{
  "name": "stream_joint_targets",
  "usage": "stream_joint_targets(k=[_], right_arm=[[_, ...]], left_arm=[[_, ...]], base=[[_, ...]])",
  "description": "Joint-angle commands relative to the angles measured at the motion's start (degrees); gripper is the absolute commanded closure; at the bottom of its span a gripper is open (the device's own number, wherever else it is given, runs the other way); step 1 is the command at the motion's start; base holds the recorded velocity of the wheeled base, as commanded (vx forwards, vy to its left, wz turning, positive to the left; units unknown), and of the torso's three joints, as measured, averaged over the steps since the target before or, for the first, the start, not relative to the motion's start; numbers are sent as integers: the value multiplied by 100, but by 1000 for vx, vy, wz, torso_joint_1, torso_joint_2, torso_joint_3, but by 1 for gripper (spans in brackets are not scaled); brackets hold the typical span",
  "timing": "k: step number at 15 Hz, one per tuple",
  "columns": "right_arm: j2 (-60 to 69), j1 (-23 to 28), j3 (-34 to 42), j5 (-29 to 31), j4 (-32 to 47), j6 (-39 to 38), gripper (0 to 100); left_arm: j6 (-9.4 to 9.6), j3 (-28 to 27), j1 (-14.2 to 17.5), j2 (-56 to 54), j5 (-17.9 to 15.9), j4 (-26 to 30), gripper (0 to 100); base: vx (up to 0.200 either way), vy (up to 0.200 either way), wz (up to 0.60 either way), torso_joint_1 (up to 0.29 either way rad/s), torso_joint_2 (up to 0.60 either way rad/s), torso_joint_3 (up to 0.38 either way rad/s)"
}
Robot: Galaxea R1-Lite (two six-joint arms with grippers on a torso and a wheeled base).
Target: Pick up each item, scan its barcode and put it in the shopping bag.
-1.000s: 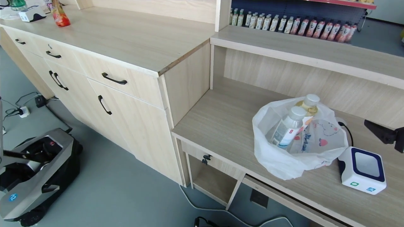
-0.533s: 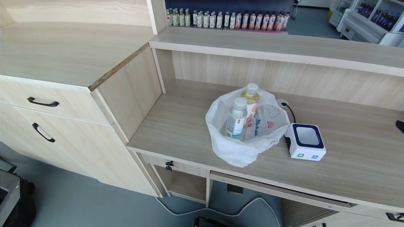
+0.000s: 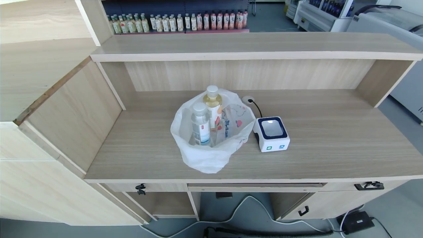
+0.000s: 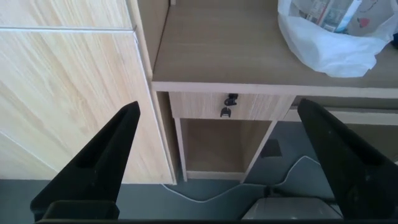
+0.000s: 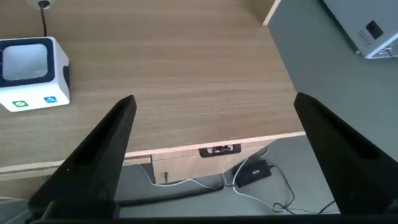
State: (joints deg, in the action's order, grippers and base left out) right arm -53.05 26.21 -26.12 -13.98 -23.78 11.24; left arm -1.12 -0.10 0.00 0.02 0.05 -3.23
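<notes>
The white shopping bag [image 3: 211,152] sits open on the desk [image 3: 330,132]. 2 bottles stand upright inside it, a clear bottle [image 3: 201,125] in front and a yellow-necked bottle [image 3: 212,103] behind. The barcode scanner [image 3: 271,134] sits just beside the bag, on its right. The left gripper [image 4: 221,165] is spread wide and empty, out in front of the desk's front edge. The right gripper [image 5: 214,158] is also wide and empty, out in front of the desk's front edge to the right of the scanner.

Translucent white shopping bag [image 3: 211,155] with red and blue cartoon print, clear bottle [image 3: 201,124] with white cap, yellow-amber bottle [image 3: 213,104] with white cap, white scanner [image 3: 271,134] with navy-rimmed window, pale wood-grain desk [image 3: 330,138], black grippers [image 4: 217,155].
</notes>
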Motion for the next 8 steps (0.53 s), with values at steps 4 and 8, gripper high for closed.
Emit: stream_joint_targets(k=[4,8], right_arm=[[2115,-907,1997,10,5,-772,0],[3556,-1593,2612,185,550,-755,0]], left_arm=[[-2,1,0,-2,4,7,0],[-2,1,0,-2,4,-2,0]], base=[[0,0,0,0,0,0],[0,0,0,0,0,0]])
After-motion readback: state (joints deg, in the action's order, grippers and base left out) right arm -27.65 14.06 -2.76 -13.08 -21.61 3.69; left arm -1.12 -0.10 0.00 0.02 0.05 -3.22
